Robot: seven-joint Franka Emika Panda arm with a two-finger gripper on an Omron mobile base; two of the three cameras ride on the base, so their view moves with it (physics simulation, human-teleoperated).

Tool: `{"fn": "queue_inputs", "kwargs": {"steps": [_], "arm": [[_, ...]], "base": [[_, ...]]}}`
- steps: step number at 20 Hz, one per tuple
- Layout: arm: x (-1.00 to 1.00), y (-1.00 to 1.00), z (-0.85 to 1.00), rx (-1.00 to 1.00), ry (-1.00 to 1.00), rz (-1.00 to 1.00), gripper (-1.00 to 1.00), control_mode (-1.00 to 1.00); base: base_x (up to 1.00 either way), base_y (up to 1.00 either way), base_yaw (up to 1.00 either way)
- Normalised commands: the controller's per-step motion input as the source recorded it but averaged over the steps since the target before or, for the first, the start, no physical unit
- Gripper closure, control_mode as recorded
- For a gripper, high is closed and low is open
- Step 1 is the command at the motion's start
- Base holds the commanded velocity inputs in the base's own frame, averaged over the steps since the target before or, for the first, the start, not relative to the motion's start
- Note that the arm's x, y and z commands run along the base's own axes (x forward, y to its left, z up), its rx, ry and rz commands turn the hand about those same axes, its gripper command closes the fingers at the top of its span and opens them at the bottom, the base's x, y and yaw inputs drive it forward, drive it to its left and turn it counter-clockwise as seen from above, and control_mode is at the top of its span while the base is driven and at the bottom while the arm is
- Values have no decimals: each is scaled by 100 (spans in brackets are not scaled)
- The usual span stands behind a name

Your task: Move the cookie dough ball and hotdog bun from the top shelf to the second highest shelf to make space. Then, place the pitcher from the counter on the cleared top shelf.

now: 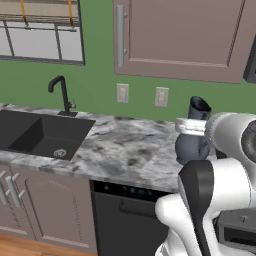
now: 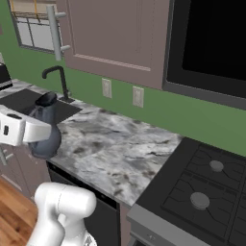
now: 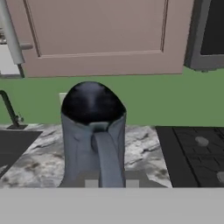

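Note:
The dark blue-grey pitcher [image 3: 92, 131] sits right in front of the hand camera, its handle [image 3: 107, 162] running down the middle between the jaws. My gripper [image 2: 45, 133] is shut on that handle. From the base views the pitcher [image 1: 192, 142] hangs by my white hand over the front part of the marbled counter [image 1: 125, 145], and its body [image 2: 45, 144] bulges below the hand. My fingertips are hidden behind the handle. The cookie dough ball, the hotdog bun, the top shelf and the second highest shelf are out of view.
A black sink [image 1: 40, 135] with a curved black tap [image 1: 62, 92] lies at the counter's left. A black stove [image 2: 202, 187] adjoins it on the right, under a dark microwave [image 2: 211, 43]. Brown wall cabinets [image 1: 180, 35] hang above, and a dishwasher [image 1: 125, 215] sits below.

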Motion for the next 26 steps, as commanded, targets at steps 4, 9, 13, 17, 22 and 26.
{"fn": "queue_inputs", "kwargs": {"steps": [4,9,13,17,22,26], "arm": [[0,-56,0,11,-13,0,100,-100],[0,-17,5,6,-1,1,100,-100],[0,0,0,0,0,8,100,-100],[0,0,0,0,4,6,100,-100],[0,0,0,0,1,1,100,-100],[0,0,0,0,0,0,100,-100]], "base": [[0,0,0],[0,0,0],[0,0,0],[0,0,0],[0,0,0],[0,0,0]]}}
